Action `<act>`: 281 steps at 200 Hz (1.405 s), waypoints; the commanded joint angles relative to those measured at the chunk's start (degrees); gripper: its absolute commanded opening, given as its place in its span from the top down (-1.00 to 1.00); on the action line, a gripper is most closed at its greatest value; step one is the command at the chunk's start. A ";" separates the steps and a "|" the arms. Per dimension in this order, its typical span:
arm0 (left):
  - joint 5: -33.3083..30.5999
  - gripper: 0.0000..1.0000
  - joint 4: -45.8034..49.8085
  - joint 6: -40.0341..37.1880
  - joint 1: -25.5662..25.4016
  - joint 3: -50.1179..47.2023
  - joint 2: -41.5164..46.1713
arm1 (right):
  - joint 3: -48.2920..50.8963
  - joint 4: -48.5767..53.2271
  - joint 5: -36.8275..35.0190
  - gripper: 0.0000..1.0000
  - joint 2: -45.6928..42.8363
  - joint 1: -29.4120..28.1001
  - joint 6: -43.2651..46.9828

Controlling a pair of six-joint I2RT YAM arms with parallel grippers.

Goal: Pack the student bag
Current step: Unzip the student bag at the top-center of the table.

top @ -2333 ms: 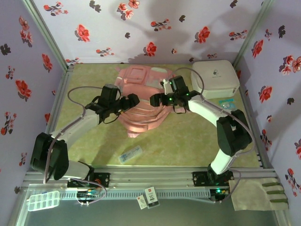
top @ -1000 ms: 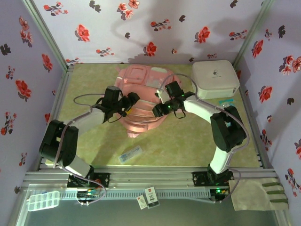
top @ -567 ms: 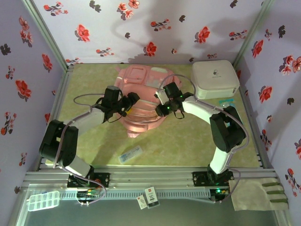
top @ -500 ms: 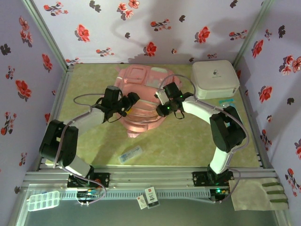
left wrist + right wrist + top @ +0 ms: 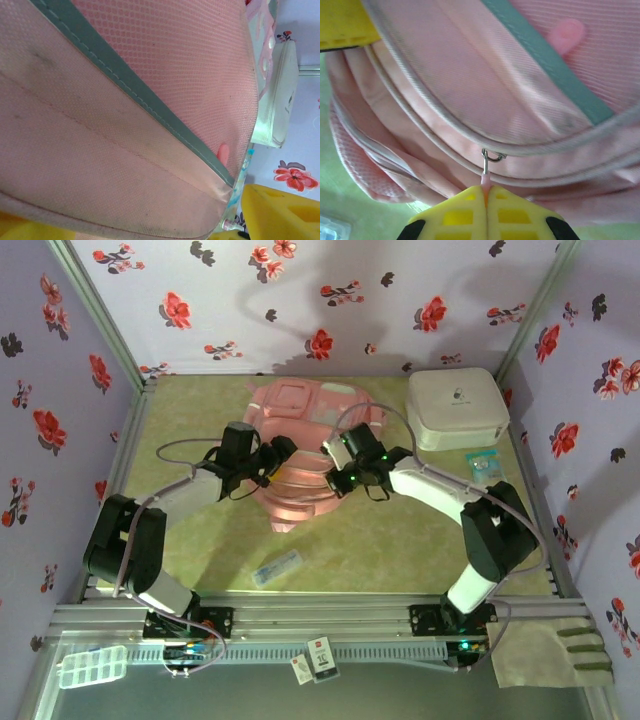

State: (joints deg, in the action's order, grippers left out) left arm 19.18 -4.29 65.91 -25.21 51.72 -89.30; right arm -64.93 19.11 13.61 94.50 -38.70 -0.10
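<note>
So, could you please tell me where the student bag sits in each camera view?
Top external: student bag at the middle of the table, toward the back.
Left wrist: student bag close up, from the left edge to past the middle.
Right wrist: student bag across the upper part, its zip pull pinched by the right gripper.
Shared landmark: the small pink tab beside the grey-green band, in both wrist views.

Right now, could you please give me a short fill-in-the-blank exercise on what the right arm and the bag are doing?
The right gripper is ____ on the zip pull. The zip pull belongs to the ____ student bag. The white hard case sits in the far ____ corner of the table.
Missing words: shut; pink; right.
</note>
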 commanded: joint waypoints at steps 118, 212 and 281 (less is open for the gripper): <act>1.26 -0.68 -0.06 -2.30 1.30 0.00 3.85 | 20.53 -34.37 -7.60 -0.14 -15.05 0.69 -21.74; -21.47 -0.43 24.39 -14.12 -11.89 7.15 5.10 | 17.05 -27.07 -3.69 -0.35 -11.51 7.61 -41.13; -32.58 -0.06 34.18 -20.17 -21.75 19.18 -5.01 | 10.74 -26.85 3.47 -0.18 -2.90 8.45 -49.01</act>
State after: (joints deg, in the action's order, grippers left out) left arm -6.96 23.88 49.54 -45.65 66.94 -91.11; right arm -51.27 -8.47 13.74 89.17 -30.70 -44.75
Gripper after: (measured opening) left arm 0.556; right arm 0.603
